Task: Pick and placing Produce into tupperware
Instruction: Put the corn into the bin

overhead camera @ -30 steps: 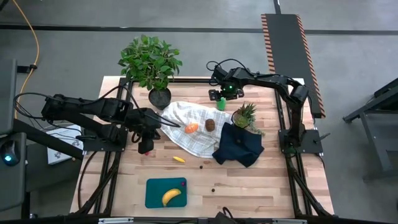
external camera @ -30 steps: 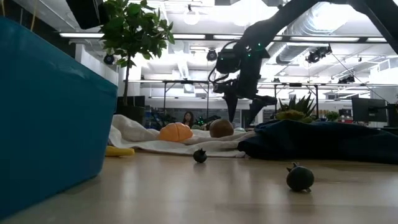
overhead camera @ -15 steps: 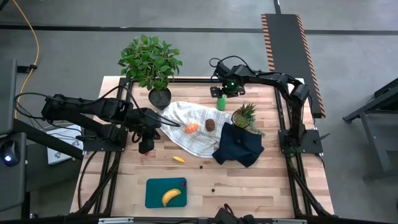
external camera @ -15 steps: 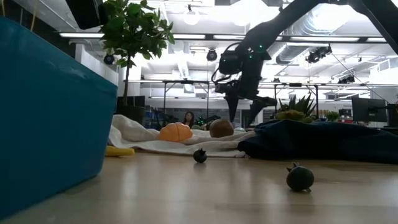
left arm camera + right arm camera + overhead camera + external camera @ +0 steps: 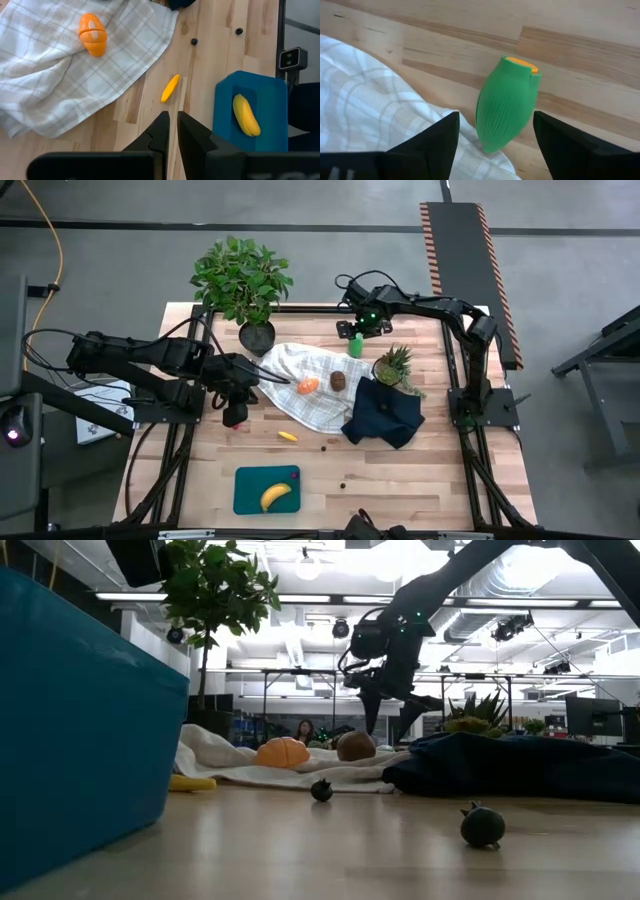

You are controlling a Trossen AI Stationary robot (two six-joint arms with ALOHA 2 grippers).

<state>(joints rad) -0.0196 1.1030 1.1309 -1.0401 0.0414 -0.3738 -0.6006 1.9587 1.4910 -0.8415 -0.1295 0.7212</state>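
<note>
Since a second ago my right gripper point(image 5: 357, 332) has slid a bit toward the right along the far side of the table point(image 5: 430, 470), and now it hangs over the green pear-shaped piece point(image 5: 356, 345); everything else has stayed put. From the high view, the left gripper point(image 5: 234, 417) sits over bare wood near the left edge of the checked cloth point(image 5: 310, 405), with the orange piece point(image 5: 308, 385) and the brown kiwi-like ball point(image 5: 339, 381) lying on that cloth. The teal tupperware point(image 5: 250, 490) is at the near edge with the banana point(image 5: 276, 497) inside it, and a small yellow piece point(image 5: 288, 436) lies on the wood between it and the cloth. A navy cloth point(image 5: 385, 417) lies right of the checked one, and the potted plant point(image 5: 242, 280) stands at the far left corner. Low view: right gripper point(image 5: 385, 720) pointing down with jaws apart, above the table behind the kiwi ball point(image 5: 355, 746). Left wrist view: my left fingers point(image 5: 161, 131) are pressed nearly together, holding nothing. Right wrist view: fingers point(image 5: 442, 135) spread wide on either side of the green piece point(image 5: 505, 102), not touching it that I can see; it's tilted, its low end beside the cloth edge.
</note>
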